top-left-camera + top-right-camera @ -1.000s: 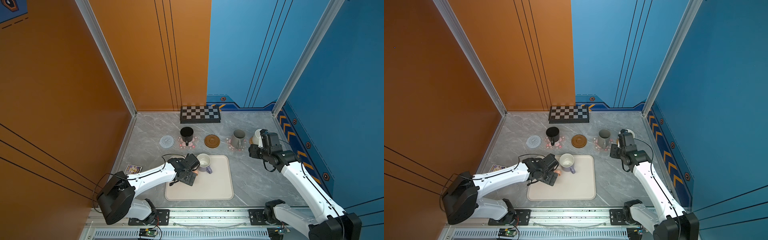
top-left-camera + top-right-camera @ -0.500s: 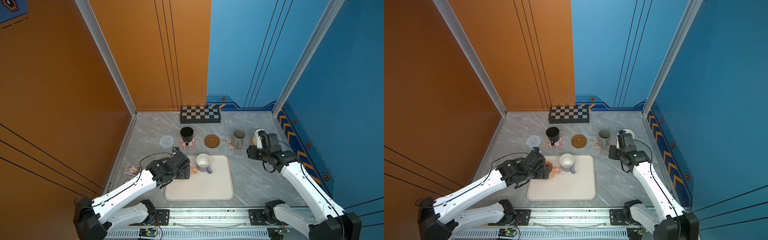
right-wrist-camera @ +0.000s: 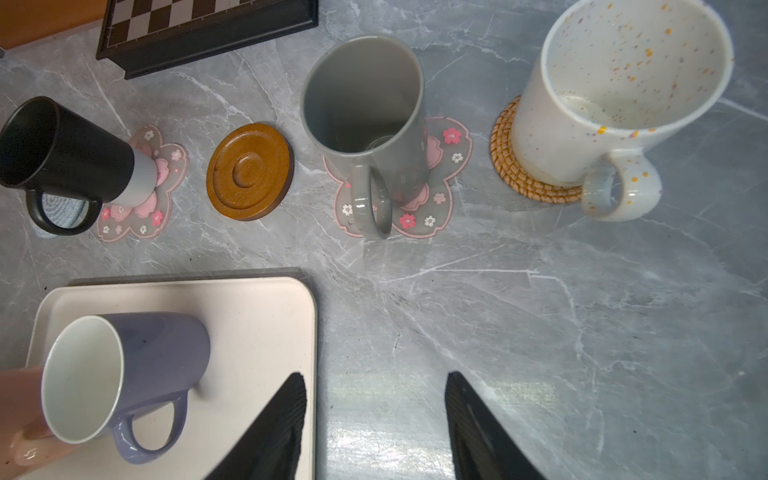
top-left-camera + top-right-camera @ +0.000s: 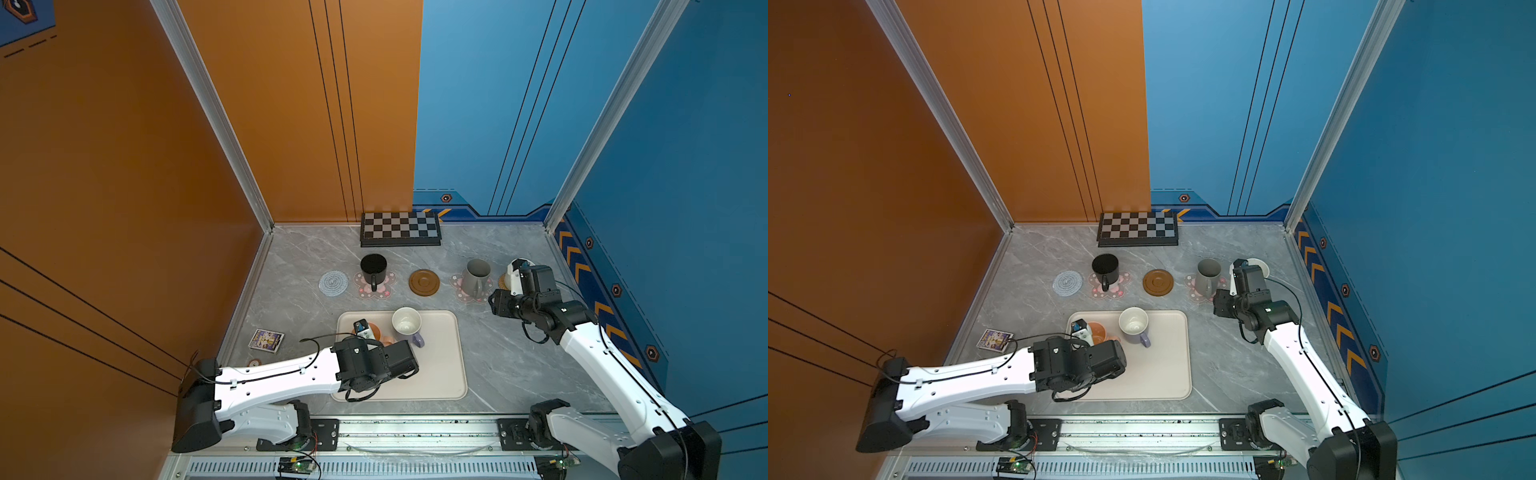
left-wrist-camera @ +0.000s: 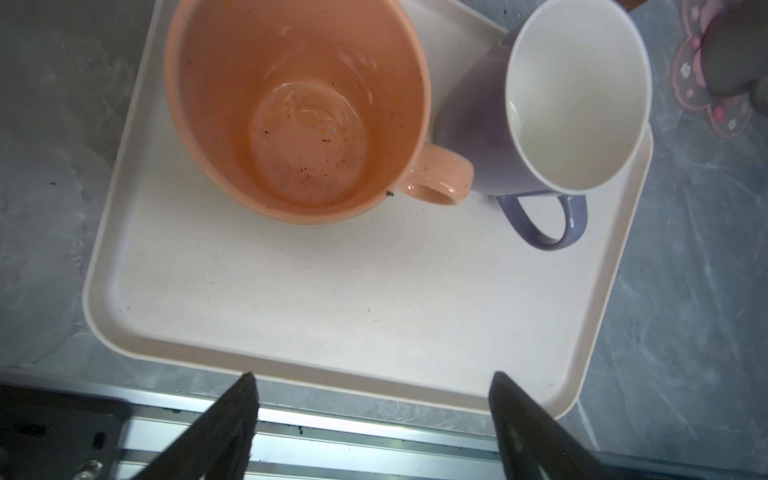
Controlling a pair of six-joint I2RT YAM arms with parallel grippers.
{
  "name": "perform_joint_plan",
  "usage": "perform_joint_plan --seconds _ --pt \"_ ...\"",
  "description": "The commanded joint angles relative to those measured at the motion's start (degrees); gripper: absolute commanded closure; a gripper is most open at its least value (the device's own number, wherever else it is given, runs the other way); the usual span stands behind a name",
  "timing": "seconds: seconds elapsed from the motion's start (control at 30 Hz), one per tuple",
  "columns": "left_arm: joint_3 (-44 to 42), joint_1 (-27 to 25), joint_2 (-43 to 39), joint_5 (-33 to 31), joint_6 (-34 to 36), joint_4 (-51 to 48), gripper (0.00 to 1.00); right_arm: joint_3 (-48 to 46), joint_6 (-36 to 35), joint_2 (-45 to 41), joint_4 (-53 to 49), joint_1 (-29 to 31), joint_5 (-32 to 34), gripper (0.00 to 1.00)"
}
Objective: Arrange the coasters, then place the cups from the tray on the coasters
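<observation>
The left jaws are spread wide, holding nothing, above the near edge of the tray (image 5: 232,299), where the orange cup (image 5: 291,104) and lavender cup (image 5: 577,95) stand side by side. The right jaws, likewise released, hang over the table (image 3: 540,311) near the grey cup (image 3: 365,116) on its flower coaster (image 3: 446,166) and the speckled cup (image 3: 623,104) on the rattan coaster (image 3: 536,187).
</observation>
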Motion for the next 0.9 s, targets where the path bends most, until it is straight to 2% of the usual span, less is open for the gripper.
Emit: perform_joint_plan --seconds 0.0,0.07,0.2,0.47,0.87 --pt "-0.3 2.0 -0.3 -4.3 -12.1 0.0 0.24 -1.2 0.7 -1.2 1.5 0.3 -1.3 0.43" --pt "-1.8 3.4 -0.4 -4.2 -16.0 1.5 0.28 -1.5 0.6 -1.5 1.5 0.2 -1.4 0.43" --pt "-3.7 6.1 1.0 -2.4 -20.2 4.2 0.28 -2.1 1.2 -1.9 2.5 0.2 -2.2 0.43" --pt "-0.7 9.2 5.7 0.2 -18.2 8.8 0.26 -3.2 2.6 -1.6 5.5 0.3 -4.0 0.43" --pt "3.2 14.1 13.9 5.2 -16.2 9.0 0.24 -4.6 1.9 -1.4 6.1 0.2 -4.1 0.43"
